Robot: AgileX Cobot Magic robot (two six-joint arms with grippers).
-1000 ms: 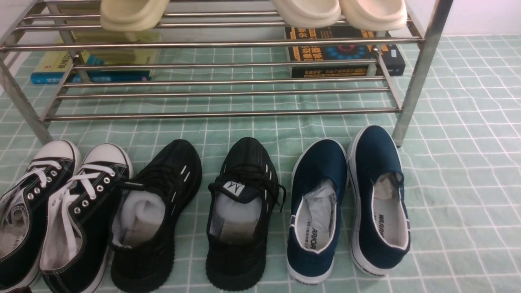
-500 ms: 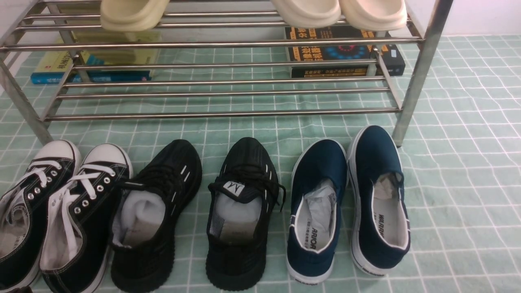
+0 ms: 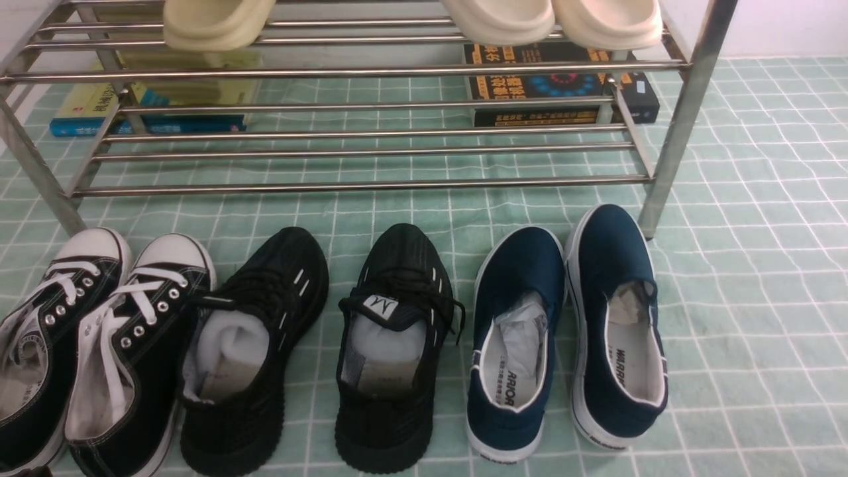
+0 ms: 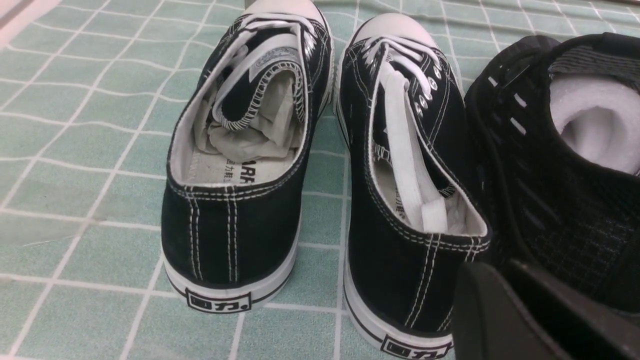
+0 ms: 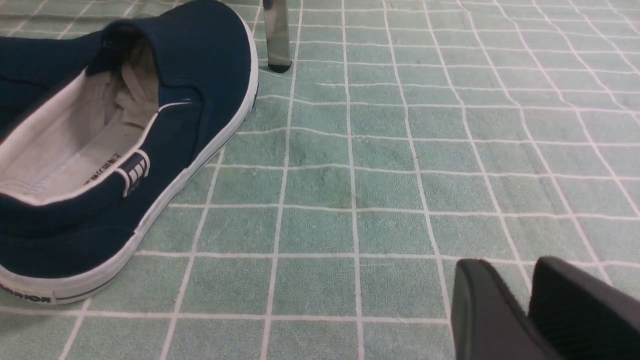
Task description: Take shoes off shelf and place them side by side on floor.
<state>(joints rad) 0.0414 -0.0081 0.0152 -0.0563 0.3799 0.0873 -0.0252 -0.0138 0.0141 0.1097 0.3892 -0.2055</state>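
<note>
Shoes point(image 3: 318, 348) sit paired on floor point(image 3: 748, 278), off shelf point(image 3: 358, 185), just beside left pincer point(image 4: 505, 300); left pincer shut, right pincer's grip state can't tell, holding nothing visible.

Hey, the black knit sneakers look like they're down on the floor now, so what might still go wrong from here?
1. The left black knit sneaker presses against the canvas sneaker, so the left gripper, close behind both heels, might nudge either one if it moves.
2. The knit pair sits apart and slightly splayed; straightening the right knit sneaker risks bumping the navy slip-on.
</note>
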